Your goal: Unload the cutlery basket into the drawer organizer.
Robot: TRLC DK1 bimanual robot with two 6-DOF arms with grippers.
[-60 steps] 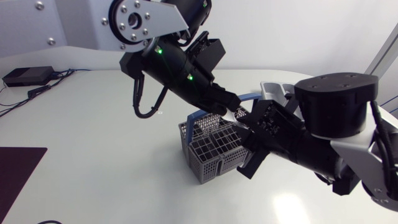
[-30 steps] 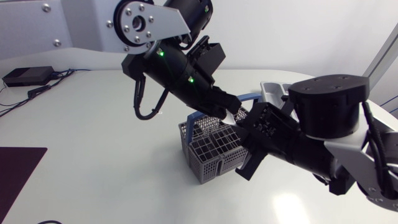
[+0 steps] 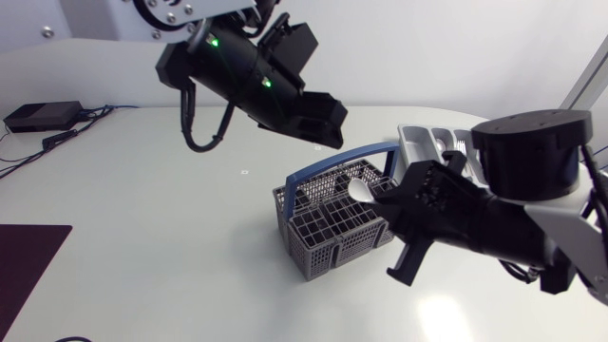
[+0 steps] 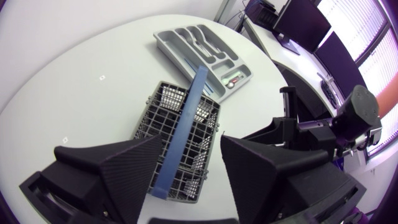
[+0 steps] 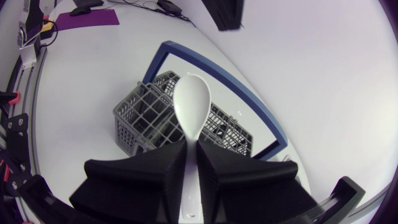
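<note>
Cutlery basket (image 3: 332,223) sits near the middle of the white, smooth worktop (image 3: 142,237). It is a grey plastic box of fine lattice walls split into square cells, and its flat blue handle (image 3: 347,157) stands upright in a shallow arch over the top. My right arm (image 3: 494,228) comes in low from the right side, its thick black wrist angled down toward the basket. My right pincer (image 5: 193,152) is closed narrow on the stem of a white spoon (image 5: 191,109), with both matte wedge fingers pressing it from either side. The spoon is glossy and smooth. Its oval bowl sticks out past my fingertips and hangs over the basket's cells, just under the blue arch. My left arm (image 3: 237,76) enters from the upper left and slopes down across the worktop, held well above the basket. My left pincer (image 4: 191,142) is spread wide and holds nothing, and the basket and its handle show below, between the two broad fingers. The drawer organizer (image 4: 186,43) lies just beyond the basket, touching or nearly touching its far side. It is a pale grey moulded tray with long rounded compartments, and a few pieces of cutlery (image 4: 232,78) lie in it, too small to name.
</note>
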